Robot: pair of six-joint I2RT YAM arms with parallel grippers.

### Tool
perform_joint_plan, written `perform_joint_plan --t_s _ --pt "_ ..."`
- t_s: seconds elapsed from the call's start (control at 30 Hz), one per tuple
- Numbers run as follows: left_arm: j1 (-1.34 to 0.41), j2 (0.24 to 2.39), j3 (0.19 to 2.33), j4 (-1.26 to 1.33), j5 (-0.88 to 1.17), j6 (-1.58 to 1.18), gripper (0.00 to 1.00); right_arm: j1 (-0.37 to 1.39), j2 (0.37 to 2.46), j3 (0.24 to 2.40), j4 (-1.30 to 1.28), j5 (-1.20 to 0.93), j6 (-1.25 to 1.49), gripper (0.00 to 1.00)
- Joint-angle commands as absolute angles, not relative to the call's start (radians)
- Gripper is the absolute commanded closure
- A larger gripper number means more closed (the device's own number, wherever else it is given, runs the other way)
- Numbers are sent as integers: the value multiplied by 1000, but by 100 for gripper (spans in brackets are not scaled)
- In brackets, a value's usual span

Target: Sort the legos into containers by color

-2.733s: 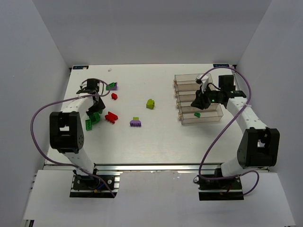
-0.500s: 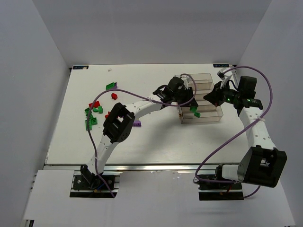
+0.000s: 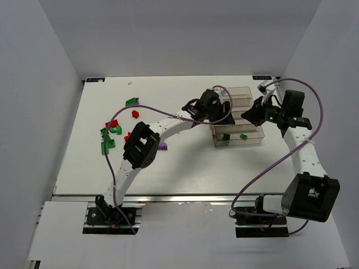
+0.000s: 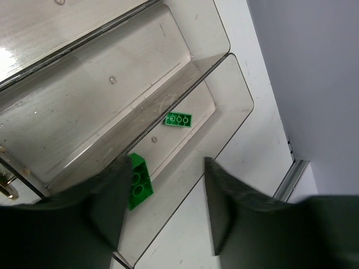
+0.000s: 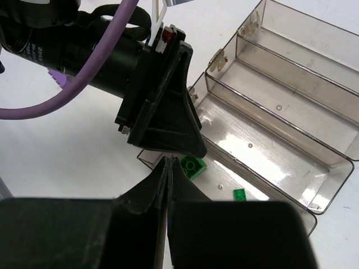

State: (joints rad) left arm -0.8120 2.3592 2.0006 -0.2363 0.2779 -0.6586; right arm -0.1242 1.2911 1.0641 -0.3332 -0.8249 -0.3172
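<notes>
The containers [image 3: 238, 143] are four joined clear bins at the right. The nearest bin holds two green legos: a chunky one [image 3: 226, 136] and a flat one [image 3: 243, 136]. My left gripper [image 3: 224, 116] is open and empty above that bin's left end. In the left wrist view [image 4: 162, 207] the chunky brick [image 4: 137, 182] lies beside the left finger and the flat one [image 4: 178, 119] further along the bin [image 4: 112, 78]. My right gripper [image 3: 252, 116] is shut and empty over the bins. In the right wrist view [image 5: 167, 162] it is near the chunky brick [image 5: 193, 166].
Loose legos lie at the left: red ones [image 3: 112, 124] [image 3: 134, 114], green ones [image 3: 105, 147] [image 3: 132, 102] and a purple one [image 3: 161, 146]. The left arm stretches across the table's middle. The three farther bins [image 5: 291, 112] show nothing inside.
</notes>
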Motion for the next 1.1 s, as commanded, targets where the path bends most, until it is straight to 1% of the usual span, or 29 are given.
perform_joint_plan --t_s 0.0,0.03,0.07,0.1,0.13,0.17,0.2,0.23,0.3,0.33,0.37,0.4,0.43,0.5,0.53,0.57,0.63,0.67,0.73,0.87,0.97,1.07 --pt "-815 2292 2043 -262 253 -621 42 -129 1293 1075 -318 -864 -328 100" --pt "-810 2275 2036 -273 223 -612 52 -130 1295 1078 -336 -886 -342 99" --pt "-804 2254 2023 -299 201 -598 81 -129 1296 1089 -353 -902 -386 95" --pt "-796 2193 2001 -305 177 -595 93 -130 1301 1095 -374 -922 -414 89" --pt "-786 2148 1915 -304 132 -594 100 -129 1305 1100 -427 -948 -445 74" --pt "-758 2099 1858 -301 106 -595 100 -127 1310 1104 -458 -998 -478 67" --pt "-721 1992 1733 -289 53 -597 100 -127 1322 1111 -510 -1043 -535 56" --pt "-721 1936 1671 -287 32 -600 100 -126 1330 1112 -528 -1043 -555 51" --pt "-643 1831 1556 -311 14 -609 100 -115 1345 1108 -564 -1072 -601 43" --pt "-577 1734 1504 -333 -24 -615 84 -94 1348 1106 -580 -1056 -642 37" --pt "-543 1689 1412 -385 -50 -623 75 -78 1350 1101 -592 -1043 -655 37" --pt "-507 1648 1370 -415 -66 -621 66 -62 1354 1095 -597 -1026 -666 37" --pt "-473 1610 1332 -448 -87 -618 50 -25 1358 1083 -595 -1008 -673 37" --pt "-364 1511 1231 -531 -147 -603 40 14 1361 1068 -583 -947 -675 40" --pt "-326 1485 1201 -555 -152 -601 37 68 1362 1056 -575 -925 -670 44" --pt "-242 1438 1151 -583 -152 -597 33 110 1367 1048 -562 -887 -669 45" --pt "-165 1405 1118 -621 -160 -594 30 145 1373 1045 -543 -850 -657 47" --pt "-99 1388 1106 -636 -152 -578 30 161 1385 1045 -538 -826 -646 48" --pt "-39 1387 1083 -637 -153 -554 30 185 1402 1060 -526 -812 -634 48" --pt "-11 1471 1127 -643 -189 -459 30 190 1442 1089 -518 -805 -597 48" --pt "-9 1574 1183 -635 -196 -407 30 189 1463 1115 -529 -799 -592 48" --pt "-9 1663 1230 -606 -192 -367 32 189 1462 1117 -529 -792 -597 47"
